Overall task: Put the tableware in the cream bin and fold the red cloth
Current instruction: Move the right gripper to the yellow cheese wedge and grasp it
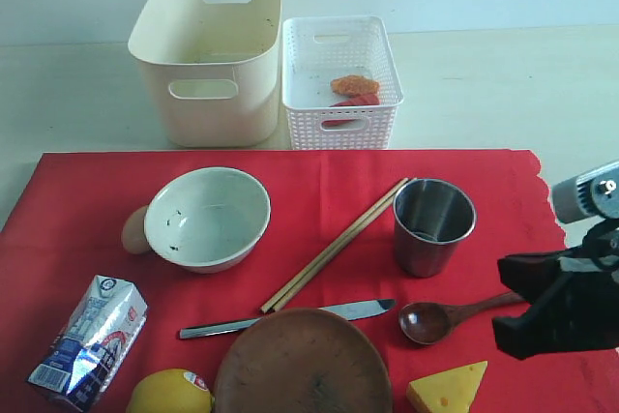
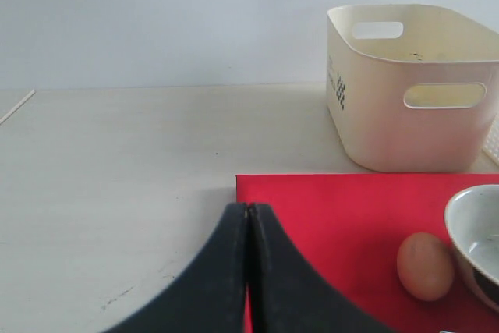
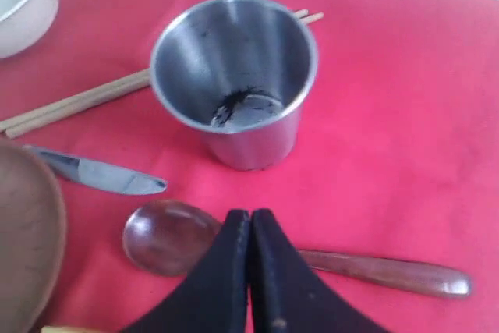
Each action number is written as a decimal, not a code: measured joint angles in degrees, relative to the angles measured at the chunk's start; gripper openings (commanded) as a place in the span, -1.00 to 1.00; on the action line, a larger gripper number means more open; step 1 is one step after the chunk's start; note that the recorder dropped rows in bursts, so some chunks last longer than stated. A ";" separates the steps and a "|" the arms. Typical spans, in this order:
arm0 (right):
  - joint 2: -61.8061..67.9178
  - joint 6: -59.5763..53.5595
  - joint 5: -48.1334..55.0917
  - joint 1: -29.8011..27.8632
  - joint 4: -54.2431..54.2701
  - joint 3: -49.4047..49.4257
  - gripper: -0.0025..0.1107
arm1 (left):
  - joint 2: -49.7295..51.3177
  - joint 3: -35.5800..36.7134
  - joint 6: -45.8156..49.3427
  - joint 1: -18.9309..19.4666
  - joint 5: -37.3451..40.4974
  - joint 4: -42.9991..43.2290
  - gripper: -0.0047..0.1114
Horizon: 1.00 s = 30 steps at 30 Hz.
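Tableware lies on the red cloth (image 1: 319,181); both grippers are fully closed and empty.
Cloth: soft, limp; lift by a corner. The cream bin (image 1: 208,94) stands beyond it. The steel cup (image 1: 433,224), upright on the cloth, is rigid, light and likely slippery; grip the rim. The right gripper (image 3: 250,220) hovers low over the dark wooden spoon (image 3: 175,235); the left gripper (image 2: 247,212) sits by a cloth corner.

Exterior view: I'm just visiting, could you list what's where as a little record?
red cloth: flat, unfolded
cream bin: behind it, no tableware inside
white basket: beside the bin, holding food pieces
on cloth: bowl, steel cup, chopsticks, knife, spoon, plate, egg, milk carton, lemon, cheese
left gripper: shut, empty
right gripper: shut, empty, near spoon
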 measured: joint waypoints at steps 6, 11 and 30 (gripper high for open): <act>3.15 -0.34 -0.12 8.02 0.00 0.00 -0.70 | 0.00 0.00 0.00 0.00 0.00 0.00 -0.91; 6.23 -0.46 0.23 14.37 0.00 0.00 -0.15 | 0.00 0.00 0.00 0.00 0.00 0.00 -0.91; 18.62 -4.24 -4.35 22.92 -0.73 -1.81 0.55 | 0.00 0.00 0.00 0.00 0.00 0.00 -0.91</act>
